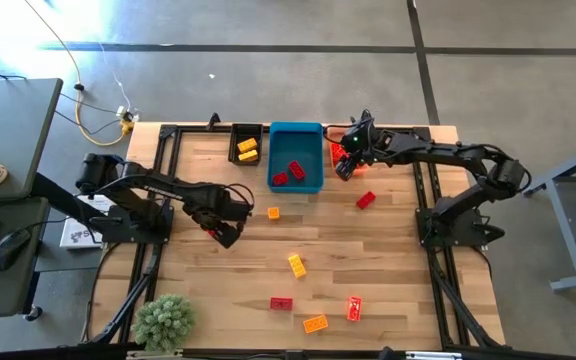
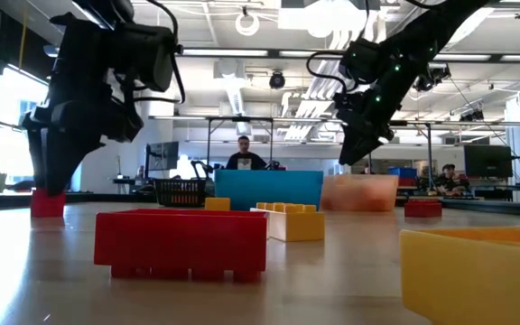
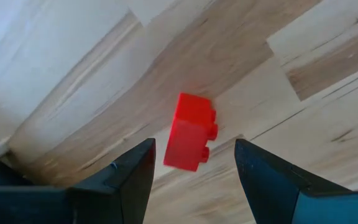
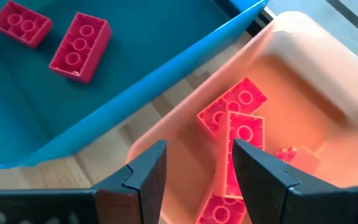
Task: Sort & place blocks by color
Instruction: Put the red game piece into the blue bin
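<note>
Between the left claw's (image 3: 191,180) spread fingers, a small red block (image 3: 190,132) lies on the wooden surface (image 1: 368,270), untouched; claw wide and empty, hovering just above it on the surface's left side.

Right claw (image 4: 194,177) hangs over the pale orange bin (image 4: 303,74), fingers partly apart, nothing between them. Several red blocks already lie heaped in that bin. The blue bin (image 1: 296,158) beside it holds two red blocks; the black bin (image 1: 247,145) holds yellow ones.

Loose on the surface: a red block near the right arm (image 1: 366,200), a small orange one (image 1: 274,213), a yellow one mid-surface (image 1: 296,265), and red and orange pieces near the front edge.

Handling judgement: hard moulded plastic, rigid, very light, not fragile. Smooth side walls could slip or twist out under an off-centre pinch. Best hold is across the two flat long sides at mid-length, fingers square to the walls, clear of the studs. The block sits skewed to the fingers, so wrist rotation likely needed before closing.
</note>
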